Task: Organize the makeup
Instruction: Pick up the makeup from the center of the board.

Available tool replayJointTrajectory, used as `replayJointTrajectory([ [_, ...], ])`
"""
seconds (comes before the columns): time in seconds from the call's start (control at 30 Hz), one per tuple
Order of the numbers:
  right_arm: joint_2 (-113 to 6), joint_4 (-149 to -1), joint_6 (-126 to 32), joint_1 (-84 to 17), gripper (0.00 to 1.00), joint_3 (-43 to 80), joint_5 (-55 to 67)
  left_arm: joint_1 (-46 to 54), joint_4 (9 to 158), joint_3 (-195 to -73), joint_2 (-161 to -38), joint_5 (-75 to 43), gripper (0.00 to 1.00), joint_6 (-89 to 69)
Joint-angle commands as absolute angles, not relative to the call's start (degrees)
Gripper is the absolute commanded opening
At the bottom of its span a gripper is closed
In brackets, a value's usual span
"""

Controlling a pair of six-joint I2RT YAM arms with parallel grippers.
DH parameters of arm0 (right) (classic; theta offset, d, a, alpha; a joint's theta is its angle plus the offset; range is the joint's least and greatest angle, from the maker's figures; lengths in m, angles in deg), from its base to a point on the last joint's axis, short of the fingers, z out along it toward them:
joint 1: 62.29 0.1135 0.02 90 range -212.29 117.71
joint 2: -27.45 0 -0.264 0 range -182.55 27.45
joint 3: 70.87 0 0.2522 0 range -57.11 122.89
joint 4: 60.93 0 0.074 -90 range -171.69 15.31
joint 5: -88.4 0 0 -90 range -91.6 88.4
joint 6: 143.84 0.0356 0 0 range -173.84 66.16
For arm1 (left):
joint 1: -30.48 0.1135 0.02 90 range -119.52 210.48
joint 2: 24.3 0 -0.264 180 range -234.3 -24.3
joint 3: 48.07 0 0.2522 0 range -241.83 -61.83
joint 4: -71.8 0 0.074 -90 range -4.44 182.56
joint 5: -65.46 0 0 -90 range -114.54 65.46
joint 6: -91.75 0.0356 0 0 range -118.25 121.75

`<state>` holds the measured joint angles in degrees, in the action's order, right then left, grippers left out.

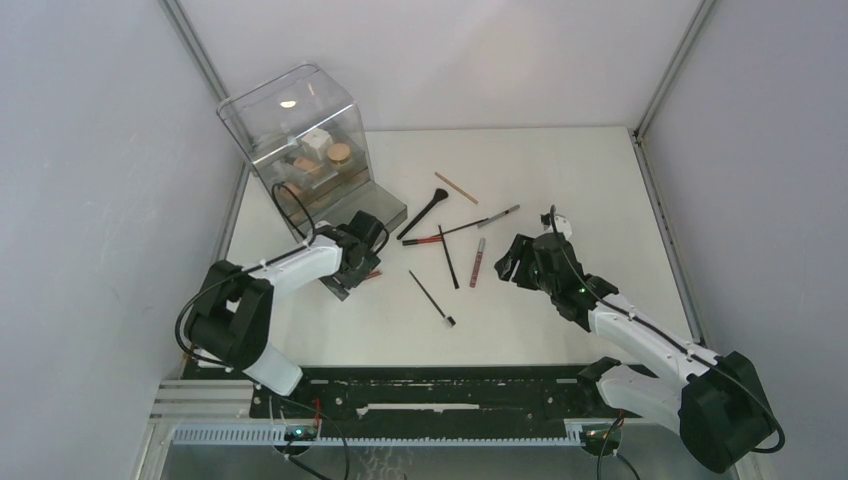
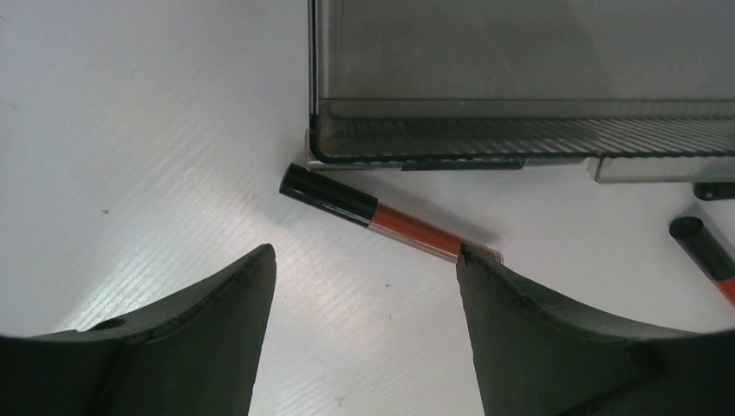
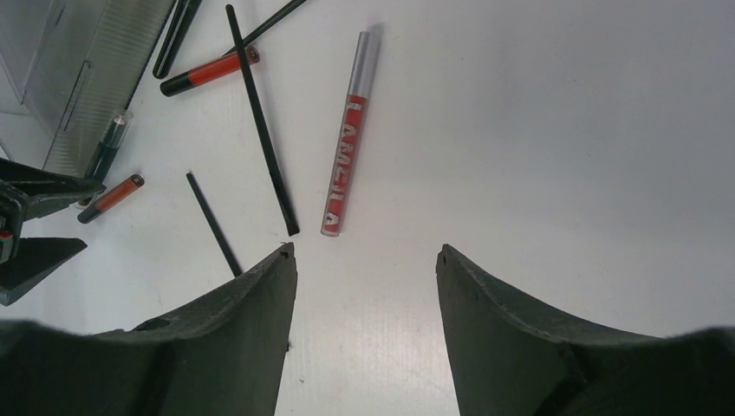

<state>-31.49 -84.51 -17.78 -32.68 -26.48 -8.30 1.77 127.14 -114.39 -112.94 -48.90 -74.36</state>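
My left gripper (image 2: 366, 256) is open just in front of the clear box's tray (image 2: 520, 139). A red lip tube with a black cap (image 2: 390, 221) lies flat on the table beyond the fingertips, its clear end by the right fingertip (image 2: 472, 260). Another black-capped tube (image 2: 704, 251) shows at the right edge. My right gripper (image 3: 364, 251) is open over bare table. Ahead of it lie a silver-capped red lip tube (image 3: 347, 147) and a thin black brush (image 3: 260, 121). In the top view the left gripper (image 1: 360, 262) and right gripper (image 1: 515, 262) flank the scattered makeup.
The big clear box (image 1: 300, 140) stands at the back left with compacts and white boxes inside. A black brush (image 1: 424, 215), a tan stick (image 1: 456, 188), a grey pencil (image 1: 498, 216) and a thin brush (image 1: 433, 298) lie mid-table. Grey walls enclose the white table (image 1: 560, 170).
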Motion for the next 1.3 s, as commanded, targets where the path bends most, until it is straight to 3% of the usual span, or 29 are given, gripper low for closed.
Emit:
replayJointTrajectory([
  [0.0, -31.7, -82.8, -18.5, -32.9, 0.67, -26.4, -7.7, 2.4, 126.0, -116.9, -115.1, -51.3, 0.8, -75.9],
  [0.27, -33.3, -82.0, -18.5, -33.3, 0.67, -26.4, -6.7, 4.7, 124.0, -116.1, -119.8, -50.7, 0.74, -76.2],
  [0.43, -33.7, -81.8, -17.9, -33.3, 0.67, -26.7, -6.6, 3.3, 124.2, -114.5, -120.6, -47.3, 0.53, -76.0],
  [0.73, -34.9, -79.6, -17.5, -33.5, 0.67, -26.6, -5.5, -4.5, 125.9, -109.0, -112.5, -48.7, 0.34, -76.8],
  [1.0, -35.8, -78.8, -16.8, -33.4, 0.67, -26.6, -4.3, -5.2, 126.8, -111.2, -113.9, -50.2, 0.17, -75.5],
  [1.07, -35.2, -79.4, -16.9, -33.5, 0.67, -26.7, -4.9, -5.3, 125.2, -112.4, -113.3, -50.1, 0.02, -71.7],
  [1.27, -34.0, -80.6, -17.5, -34.0, 0.67, -26.7, -5.6, -5.4, 116.0, -115.3, -108.7, -53.3, 0.0, -46.1],
])
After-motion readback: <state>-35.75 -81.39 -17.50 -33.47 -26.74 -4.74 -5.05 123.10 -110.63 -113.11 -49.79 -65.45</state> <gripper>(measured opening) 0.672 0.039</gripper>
